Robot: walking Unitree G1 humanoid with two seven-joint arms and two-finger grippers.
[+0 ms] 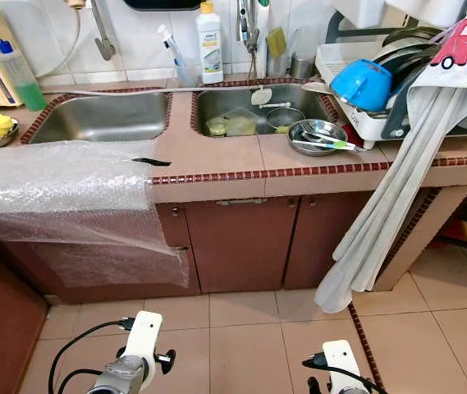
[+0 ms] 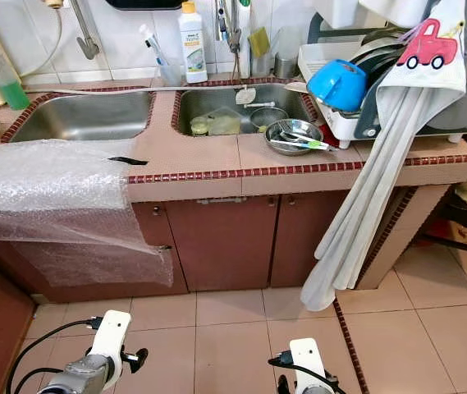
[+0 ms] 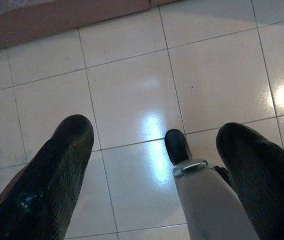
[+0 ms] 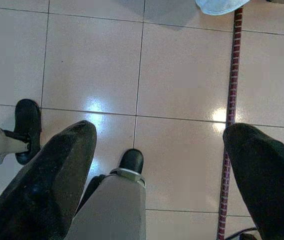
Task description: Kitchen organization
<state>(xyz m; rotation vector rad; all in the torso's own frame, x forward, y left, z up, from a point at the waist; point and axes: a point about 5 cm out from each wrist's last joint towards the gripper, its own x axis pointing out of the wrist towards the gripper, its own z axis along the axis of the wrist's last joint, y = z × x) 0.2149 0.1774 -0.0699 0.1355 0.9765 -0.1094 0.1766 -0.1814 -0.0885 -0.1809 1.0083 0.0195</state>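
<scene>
Tiled desk with double sink; steel bowl with utensils beside dish rack; bubble wrap drapes the desk's left edge, covering cabinet door. Left gripper and right gripper hang low over floor, fingers spread, holding nothing.

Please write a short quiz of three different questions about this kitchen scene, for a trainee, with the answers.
1. True or false: the blue cup lies in the left sink basin.
2. What covers the counter at the left and hangs over the cabinet front?
A. a towel
B. bubble wrap
C. a tray
3. Fill in: the metal bowl on the counter edge stands in front of the ____ sink basin.

Key
1. False; it lies on the dish rack.
2. B
3. right

Both grippers, left and right, hang open over the floor tiles.
</scene>
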